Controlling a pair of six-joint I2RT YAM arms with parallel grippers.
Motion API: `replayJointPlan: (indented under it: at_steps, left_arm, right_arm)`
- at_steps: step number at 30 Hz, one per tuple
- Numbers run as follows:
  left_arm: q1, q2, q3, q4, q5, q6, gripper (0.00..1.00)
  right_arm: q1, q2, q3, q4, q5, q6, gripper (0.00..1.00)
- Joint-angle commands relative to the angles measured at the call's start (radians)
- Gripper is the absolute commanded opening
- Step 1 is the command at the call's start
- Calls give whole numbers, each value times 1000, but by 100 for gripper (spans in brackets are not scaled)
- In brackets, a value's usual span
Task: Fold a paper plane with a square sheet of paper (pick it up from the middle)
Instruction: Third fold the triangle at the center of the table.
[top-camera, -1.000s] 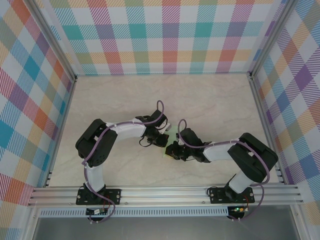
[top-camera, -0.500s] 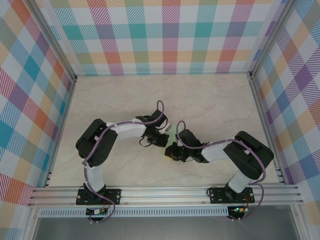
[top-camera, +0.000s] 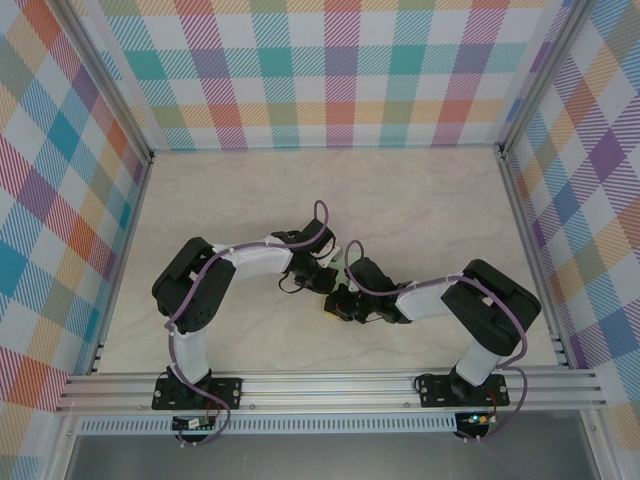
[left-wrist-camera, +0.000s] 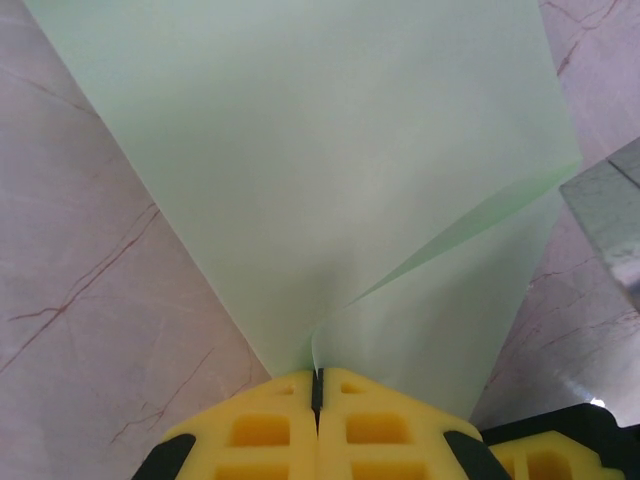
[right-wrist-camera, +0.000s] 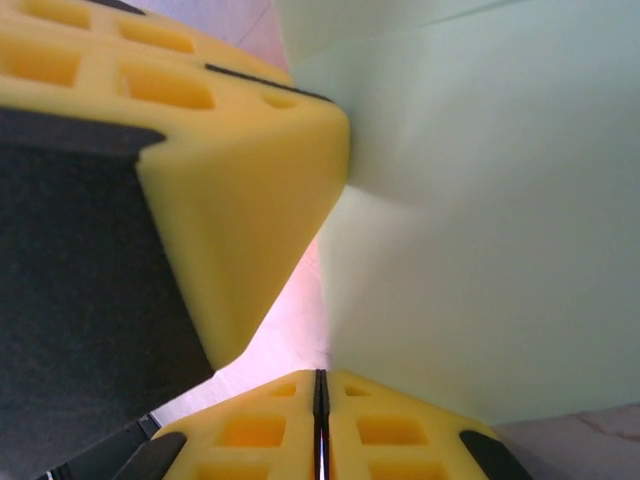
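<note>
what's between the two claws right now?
The pale green sheet, pinched by the left claw only; seen in the right wrist view.

The place is a robotics lab test cell. A marble-patterned table (top-camera: 420, 200) is boxed in by aluminium frame posts (top-camera: 105, 80) and bright plaid walls (top-camera: 330, 70). Two cabled robot arms, the left arm (top-camera: 190, 290) and the right arm (top-camera: 490, 310), are bolted to a slotted aluminium rail (top-camera: 330, 385) along the table's near edge.

No legible text or labels.
</note>
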Motion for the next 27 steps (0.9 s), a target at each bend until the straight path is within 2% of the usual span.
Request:
replayJointPlan:
  at_steps: [1, 14, 19, 27]
  left_arm:
    - [-3, 125, -52, -9, -67, 19, 0]
    - [-3, 128, -49, -15, -65, 19, 0]
    - [-3, 129, -48, -15, -64, 19, 0]
    - [-2, 129, -48, -14, -68, 19, 0]
  right_arm:
    - [16, 28, 6, -86, 49, 11, 10]
    - [29, -49, 0, -7, 13, 10, 11]
    - [33, 7, 5, 5, 10, 25, 11]
    - [50, 54, 26, -100, 35, 28, 10]
